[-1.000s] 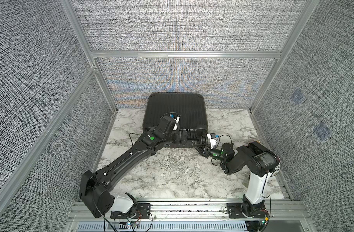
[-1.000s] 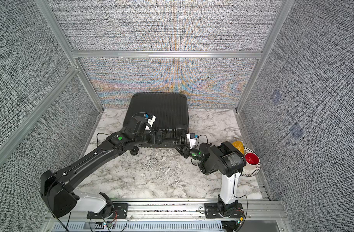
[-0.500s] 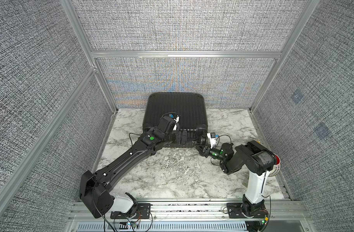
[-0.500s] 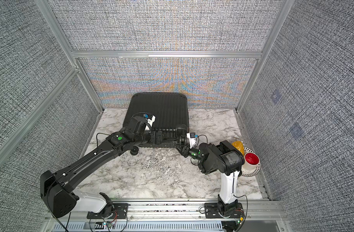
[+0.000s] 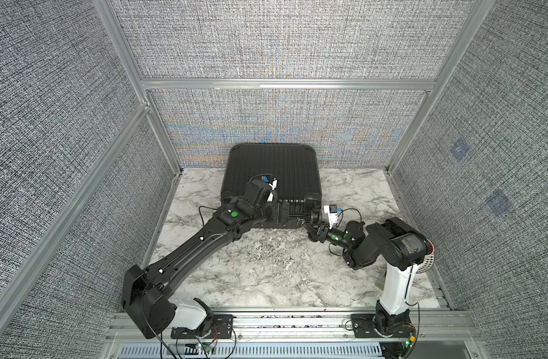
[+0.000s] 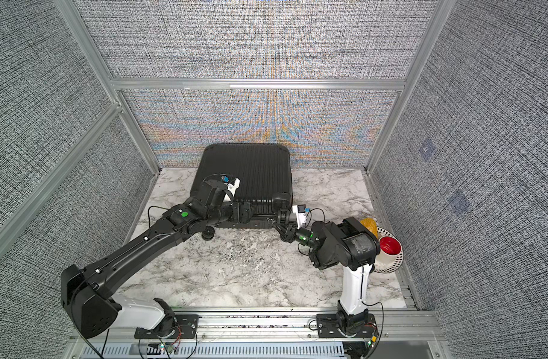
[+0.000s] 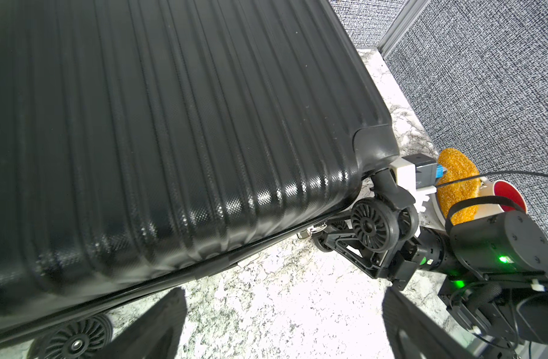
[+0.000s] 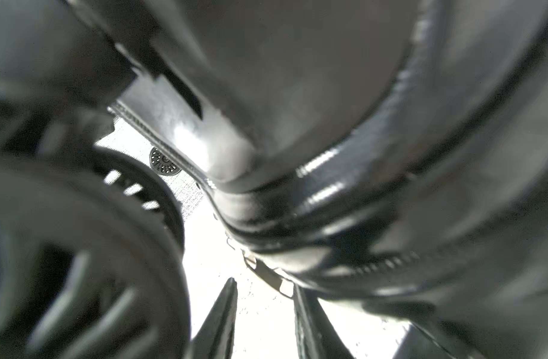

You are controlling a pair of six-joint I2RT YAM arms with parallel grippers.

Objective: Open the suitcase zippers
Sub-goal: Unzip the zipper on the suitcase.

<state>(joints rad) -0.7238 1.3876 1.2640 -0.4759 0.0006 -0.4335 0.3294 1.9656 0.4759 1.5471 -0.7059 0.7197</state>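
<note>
Suitcase point(image 5: 271, 174) lies flat, far centre, shells closed; zippers point(image 8: 160, 141) appear unopened. Left gripper point(image 5: 281, 214) gapes wide at its near edge. Right gripper point(image 8: 263, 289), jaws narrowly apart at the near-right corner, seemingly beside a pull point(image 8: 283, 284), not gripping. Unzipping all outstanding.

At middle right in a top view, a cup point(image 6: 390, 246), red inside, stands on a white dotted dish point(image 6: 392, 267), with a yellow-orange round thing point(image 6: 369, 222) just beside it.
</note>
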